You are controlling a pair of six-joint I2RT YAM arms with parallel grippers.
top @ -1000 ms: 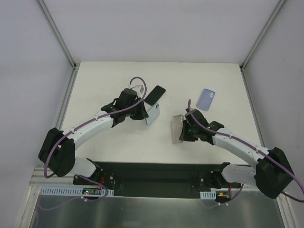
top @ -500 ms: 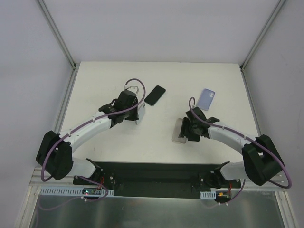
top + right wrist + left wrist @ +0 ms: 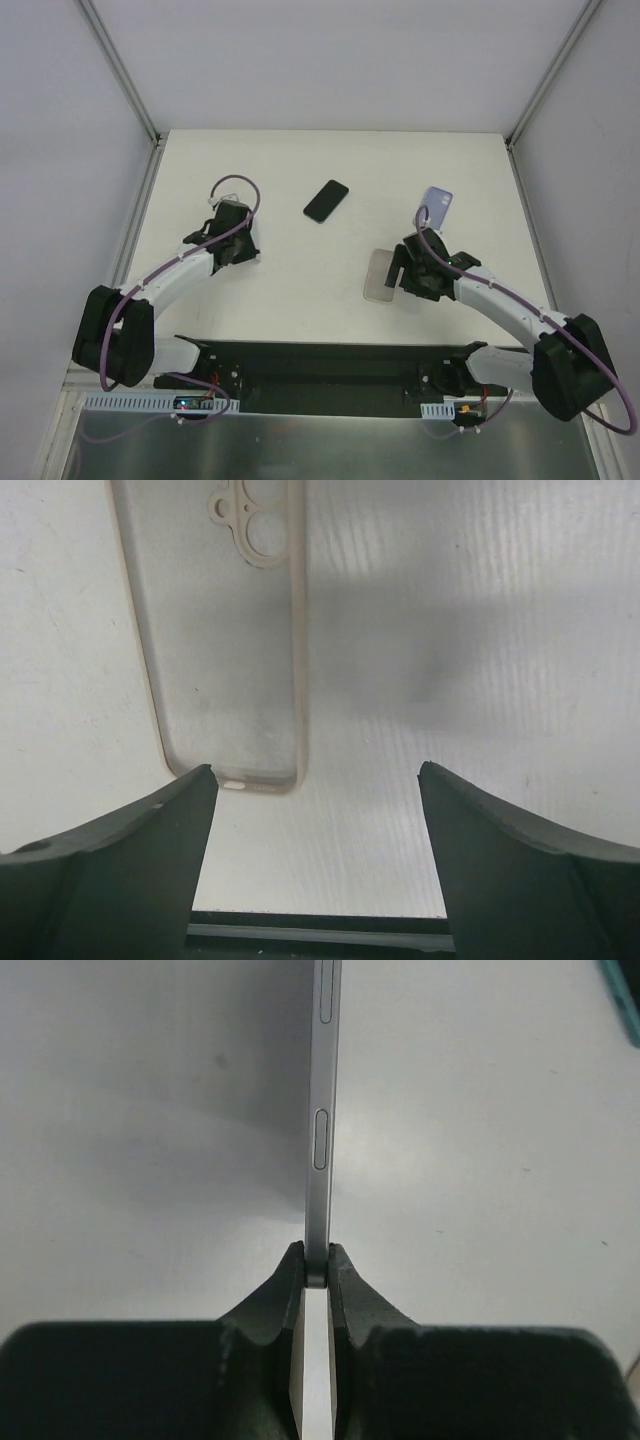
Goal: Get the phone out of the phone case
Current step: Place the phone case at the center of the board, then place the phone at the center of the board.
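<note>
The phone (image 3: 322,1130) shows edge-on in the left wrist view, a thin silver side with buttons, standing up over the white table. My left gripper (image 3: 316,1265) is shut on its lower end; from above the left gripper (image 3: 240,250) sits at the table's left and hides the phone. The phone case (image 3: 380,275), clear with a beige rim, lies flat and empty on the table. My right gripper (image 3: 400,273) is just right of it, open. Through the right wrist camera the phone case (image 3: 225,630) lies ahead and to the left of the right gripper (image 3: 315,780), with nothing between the fingers.
A black phone (image 3: 326,200) lies at the table's middle back. A lilac phone or case (image 3: 437,208) lies at the back right, just beyond the right arm. A teal edge (image 3: 630,1000) shows at the left wrist view's top right corner.
My right gripper opened and let go of the case, which went from tilted to lying flat. My left arm swung left with the phone, away from the black phone.
</note>
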